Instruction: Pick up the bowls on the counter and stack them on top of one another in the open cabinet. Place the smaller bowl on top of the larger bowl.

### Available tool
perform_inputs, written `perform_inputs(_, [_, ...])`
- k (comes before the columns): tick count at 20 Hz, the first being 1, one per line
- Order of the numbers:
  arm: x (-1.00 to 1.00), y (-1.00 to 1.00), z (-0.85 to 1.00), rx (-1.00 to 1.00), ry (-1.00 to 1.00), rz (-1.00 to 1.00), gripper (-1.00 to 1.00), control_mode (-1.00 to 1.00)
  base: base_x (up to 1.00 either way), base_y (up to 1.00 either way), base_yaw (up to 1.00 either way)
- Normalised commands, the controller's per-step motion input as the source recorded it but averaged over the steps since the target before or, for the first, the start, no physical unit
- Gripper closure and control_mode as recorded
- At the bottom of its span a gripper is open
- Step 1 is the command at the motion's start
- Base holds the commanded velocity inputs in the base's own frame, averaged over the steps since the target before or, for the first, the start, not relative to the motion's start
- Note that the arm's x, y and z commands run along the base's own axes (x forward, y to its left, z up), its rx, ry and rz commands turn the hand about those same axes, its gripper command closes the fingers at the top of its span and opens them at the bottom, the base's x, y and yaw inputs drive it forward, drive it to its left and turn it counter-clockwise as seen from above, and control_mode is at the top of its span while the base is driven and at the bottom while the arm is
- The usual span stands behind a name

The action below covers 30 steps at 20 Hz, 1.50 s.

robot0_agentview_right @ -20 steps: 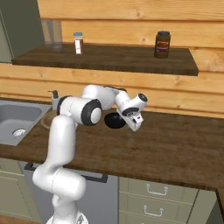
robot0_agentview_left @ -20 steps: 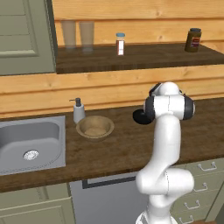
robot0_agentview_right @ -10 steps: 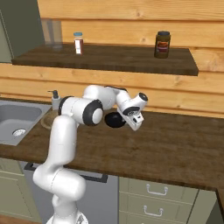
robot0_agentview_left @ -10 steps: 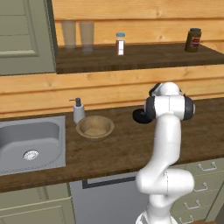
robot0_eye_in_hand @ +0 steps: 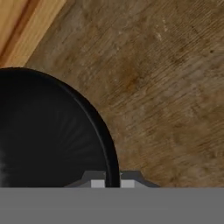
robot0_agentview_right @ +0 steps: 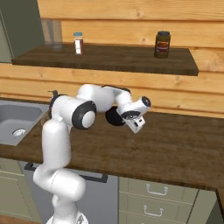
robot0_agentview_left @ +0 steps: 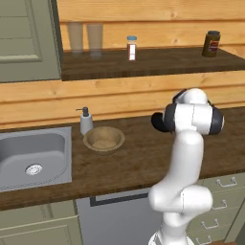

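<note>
Small black bowl [robot0_eye_in_hand: 48, 131] is tilted and raised off the dark wood-grain counter [robot0_eye_in_hand: 166, 87], close to the plank back wall, and my gripper [robot0_eye_in_hand: 112, 180] is right on its rim: in the hand view one fingertip shows inside the rim, the other outside, rim running between them. Looks like the jaws are nearly closed around that rim, pinching it. From the right base view the bowl [robot0_agentview_right: 114, 117] is up off the counter, just behind my hand. The wide tan bowl [robot0_agentview_left: 104, 139] is well apart from it, over by the sink [robot0_agentview_left: 31, 155], w/ a soap dispenser [robot0_agentview_left: 85, 121] just beside it. Open cabinet shelf [robot0_agentview_left: 153, 61] above carries two glasses [robot0_agentview_left: 85, 39], a small white shaker [robot0_agentview_left: 131, 48] and a dark jar [robot0_agentview_left: 211, 44], no bowls. So progress-wise: nothing stacked, black bowl lifted. My guess is the tan bowl ought to go up first, since the black one belongs on top; both moves are left to do.
</note>
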Motion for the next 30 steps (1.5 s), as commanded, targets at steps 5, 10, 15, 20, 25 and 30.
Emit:
perform_inputs(5, [-0.98, 0.3, 0.61, 0.0, -0.25, 0.0, 1.0, -1.0, 0.0, 0.0, 0.0])
perform_inputs(10, [-0.84, 0.53, 0.93, -0.02, -0.18, 0.0, 1.0, -1.0, 0.0, 0.0, 0.0])
perform_inputs(15, [-0.63, 0.6, 1.0, -0.01, -0.04, 0.02, 1.0, -1.0, 0.0, 0.0, 0.0])
perform_inputs(20, [-0.28, 0.92, 0.49, -0.02, 0.2, 0.11, 1.0, -1.0, 0.0, 0.0, 0.0])
perform_inputs(25, [-0.03, 1.0, 0.13, 0.0, 0.22, 0.11, 1.0, -1.0, 0.0, 0.0, 0.0])
perform_inputs(30, [0.12, 0.98, 0.15, 0.0, 0.25, 0.06, 1.0, -1.0, 0.0, 0.0, 0.0])
